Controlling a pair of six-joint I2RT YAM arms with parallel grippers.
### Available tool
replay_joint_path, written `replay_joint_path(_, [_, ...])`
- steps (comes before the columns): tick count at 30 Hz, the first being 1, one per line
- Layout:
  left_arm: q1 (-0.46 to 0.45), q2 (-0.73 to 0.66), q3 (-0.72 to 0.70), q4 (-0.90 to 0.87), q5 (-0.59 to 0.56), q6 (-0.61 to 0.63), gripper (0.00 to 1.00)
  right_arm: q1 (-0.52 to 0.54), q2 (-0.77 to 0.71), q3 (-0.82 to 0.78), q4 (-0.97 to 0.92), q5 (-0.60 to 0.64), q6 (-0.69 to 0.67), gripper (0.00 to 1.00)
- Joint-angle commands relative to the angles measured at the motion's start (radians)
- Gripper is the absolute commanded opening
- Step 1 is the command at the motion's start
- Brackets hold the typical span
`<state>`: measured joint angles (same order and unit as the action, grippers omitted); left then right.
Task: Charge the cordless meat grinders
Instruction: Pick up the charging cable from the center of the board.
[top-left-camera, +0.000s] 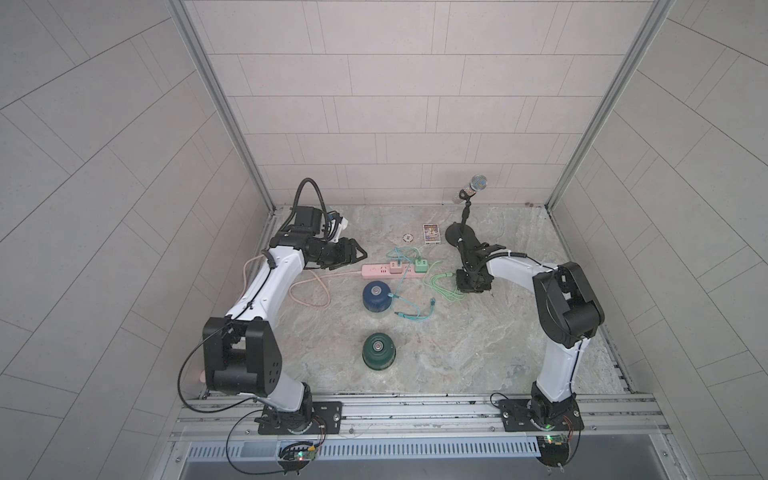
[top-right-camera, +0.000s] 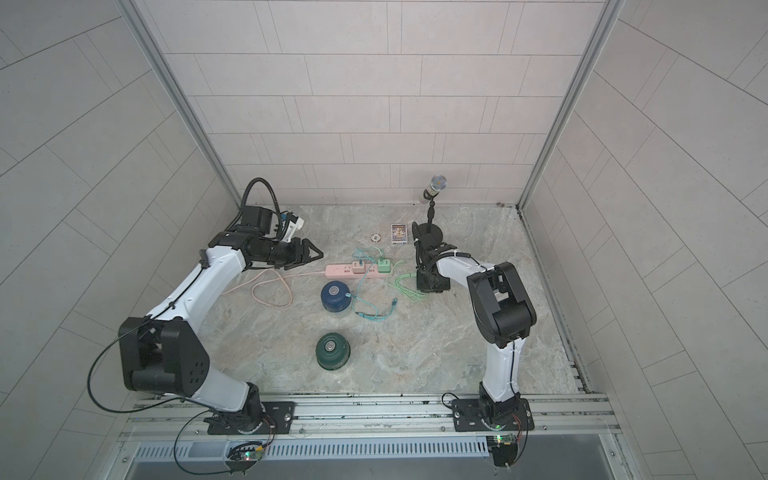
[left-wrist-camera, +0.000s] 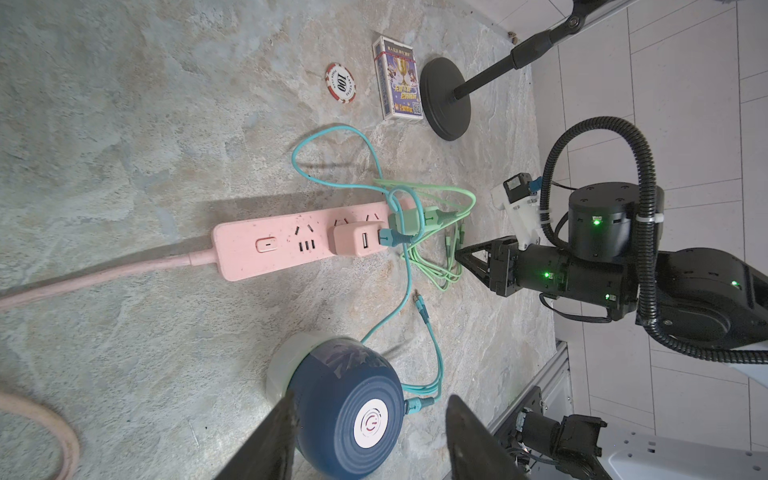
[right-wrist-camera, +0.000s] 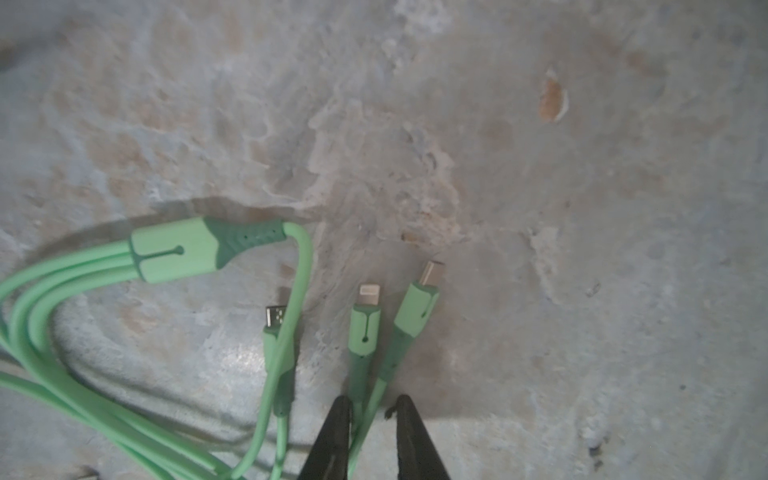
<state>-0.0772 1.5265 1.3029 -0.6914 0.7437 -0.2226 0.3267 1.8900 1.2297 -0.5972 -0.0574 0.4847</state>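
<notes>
Two cordless meat grinders stand on the stone table. The dark blue grinder (top-left-camera: 376, 296) (left-wrist-camera: 349, 407) has a teal cable (top-left-camera: 409, 311) plugged into its side. The dark green grinder (top-left-camera: 378, 351) (top-right-camera: 331, 351) stands alone nearer the front. My left gripper (top-left-camera: 357, 253) (left-wrist-camera: 370, 415) hangs open near the pink power strip (top-left-camera: 390, 270), holding nothing. My right gripper (top-left-camera: 471, 286) (right-wrist-camera: 372, 405) points down at the light green cable (top-left-camera: 444, 286). Its jaws stand narrowly apart with a thin strand of that cable (right-wrist-camera: 361, 432) between them, and three connector ends (right-wrist-camera: 365, 320) lie just beyond.
A microphone stand (top-left-camera: 461, 235) with a black base rises behind my right arm. A card box (top-left-camera: 431, 233) and a poker chip (top-left-camera: 407, 237) lie at the back. The strip's pink cord (top-left-camera: 309, 291) loops over the table at the left.
</notes>
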Motion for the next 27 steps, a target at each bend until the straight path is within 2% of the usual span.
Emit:
replay_joint_path(1, [-0.001,-0.03,-0.004,-0.024,0.019,0.045,0.6,0.016,0.002,-0.045,-0.044,-0.008,0.029,0.17])
replay_joint_path(8, [-0.001,-0.033,-0.009,-0.026,0.025,0.048,0.6,0.018,-0.047,-0.038,-0.045,0.014,0.018,0.08])
replay_joint_path(15, [-0.001,-0.035,-0.006,-0.022,0.025,0.046,0.59,0.015,-0.124,-0.025,-0.029,0.011,-0.044,0.07])
replay_joint_path(19, [-0.001,-0.034,-0.003,-0.017,0.033,0.04,0.59,0.004,-0.167,-0.028,0.014,-0.071,-0.12,0.07])
replay_joint_path(27, [-0.001,-0.021,0.014,-0.02,0.064,0.031,0.59,-0.003,-0.248,-0.084,0.112,-0.318,-0.245,0.08])
